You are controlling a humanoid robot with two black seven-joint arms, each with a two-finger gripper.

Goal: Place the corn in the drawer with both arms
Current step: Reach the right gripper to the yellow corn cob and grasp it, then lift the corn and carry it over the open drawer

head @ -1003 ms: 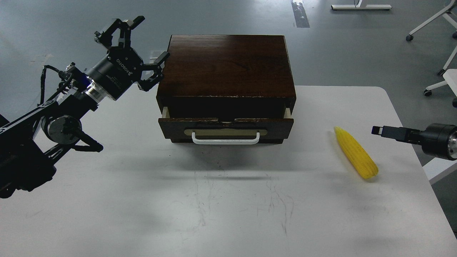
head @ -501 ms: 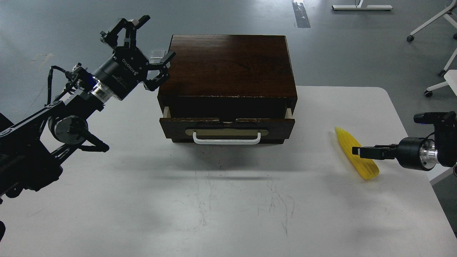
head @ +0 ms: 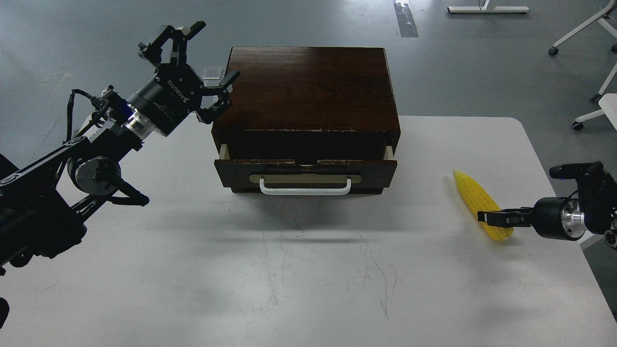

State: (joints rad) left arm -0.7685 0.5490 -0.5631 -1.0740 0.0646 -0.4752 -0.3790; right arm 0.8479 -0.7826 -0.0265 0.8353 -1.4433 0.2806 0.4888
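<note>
A: Where does the corn (head: pixel 477 202) lie?

B: On the white table (head: pixel 308 270), well to the right of the drawer (head: pixel 305 172), slanting with its thin end toward the box. The right gripper (head: pixel 487 216) sits at the cob's thick near end, overlapping it in the head view.

A: Is that gripper clamped on it?

B: That cannot be told. The tip is dark and seen side-on, so its fingers do not separate. It may be touching the cob or only hanging just above it.

A: And the other arm?

B: The left gripper (head: pixel 200 62) is held high beside the left rear corner of the dark wooden box (head: pixel 308 86), fingers spread apart, holding nothing. It is well away from the white handle (head: pixel 305 186).

A: What might go wrong?

B: The drawer is out only a little. Judging by the narrow gap, the cob would likely not fit until the drawer is pulled further, so a carried cob could strike the front board. Also, a grip taken so near the cob's end could let it swing or slip. A round cob may also roll off toward the table's right edge if nudged
</note>
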